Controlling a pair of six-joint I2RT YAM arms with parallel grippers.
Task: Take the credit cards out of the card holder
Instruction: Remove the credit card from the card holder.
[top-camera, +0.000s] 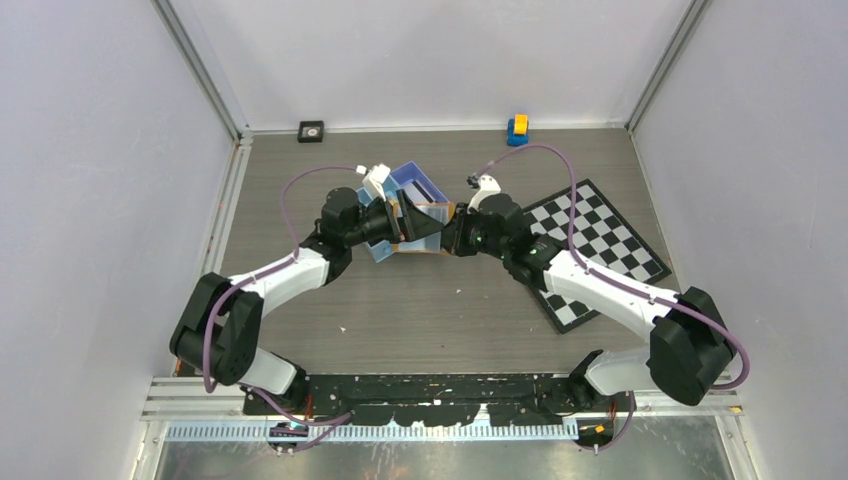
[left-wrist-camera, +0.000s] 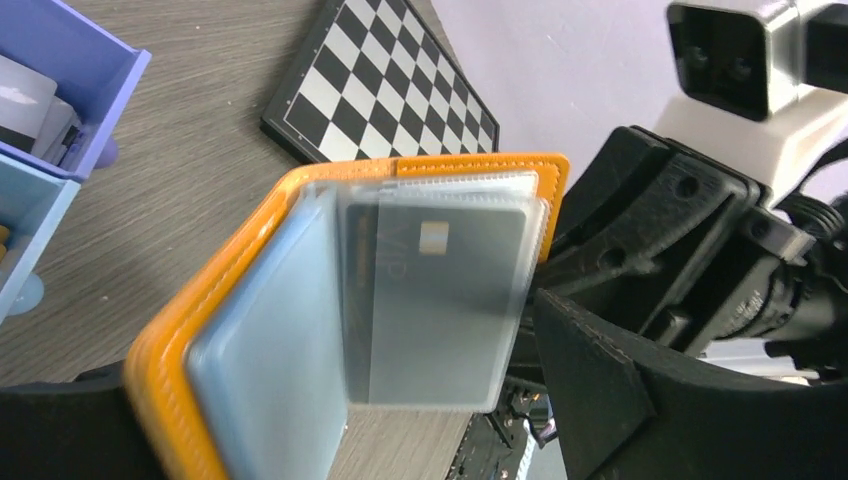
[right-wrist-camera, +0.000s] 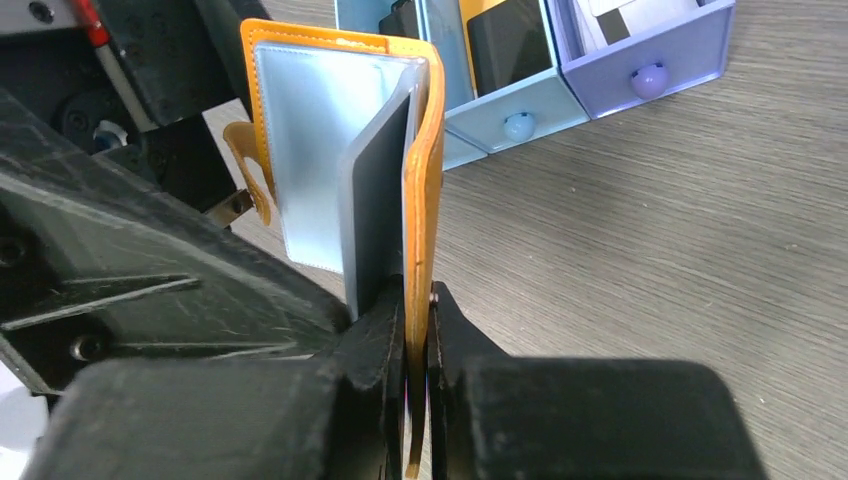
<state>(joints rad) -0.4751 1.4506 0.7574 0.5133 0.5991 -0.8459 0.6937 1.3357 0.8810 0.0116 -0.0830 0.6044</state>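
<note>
The orange card holder (right-wrist-camera: 425, 150) stands open and upright above the table between both grippers, its clear sleeves fanned out. My right gripper (right-wrist-camera: 418, 335) is shut on the lower edge of its orange cover. In the left wrist view the card holder (left-wrist-camera: 250, 250) shows a grey credit card (left-wrist-camera: 450, 300) with a chip inside a clear sleeve. My left gripper (left-wrist-camera: 340, 410) is open, one finger on each side of the holder and not pressing on it. From above, the two grippers (top-camera: 400, 228) (top-camera: 452, 236) meet at the table's middle.
A blue three-compartment tray (top-camera: 415, 182) sits just behind the grippers, with a pale card (left-wrist-camera: 20, 95) and dark items in its compartments (right-wrist-camera: 530, 120). A chessboard (top-camera: 600, 250) lies to the right. A black square (top-camera: 311, 131) and a yellow-blue toy (top-camera: 517, 129) stand by the back wall.
</note>
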